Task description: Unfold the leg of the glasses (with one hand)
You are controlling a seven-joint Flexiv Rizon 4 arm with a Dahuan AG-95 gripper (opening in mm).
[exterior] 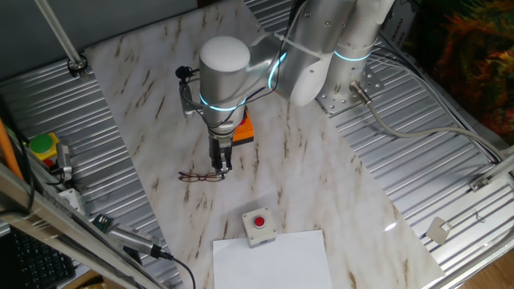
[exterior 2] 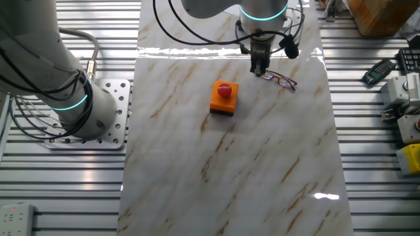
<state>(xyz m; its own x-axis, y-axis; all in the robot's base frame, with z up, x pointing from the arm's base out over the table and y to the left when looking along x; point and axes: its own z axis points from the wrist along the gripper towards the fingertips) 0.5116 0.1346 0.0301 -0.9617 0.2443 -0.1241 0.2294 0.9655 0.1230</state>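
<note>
Nearest the camera in one fixed view, a white sheet of paper (exterior: 273,258) lies at the front edge of the marble-patterned tabletop (exterior: 321,185), and a small grey box with a red button (exterior: 259,226) sits touching its far edge. Beyond that, the thin dark brown wire-frame glasses (exterior: 201,176) with oval clear lenses lie flat on the marble. The silver arm's two-finger gripper (exterior: 221,167) points straight down at their right end, its tips at the frame; whether the fingers are pinching the wire or only resting beside it cannot be told. Just behind the gripper sits an orange box with a red button (exterior 2: 224,98), near the glasses but not touching them. Farthest back stands the arm's base on a grey bolted mounting plate (exterior: 347,96).
</note>
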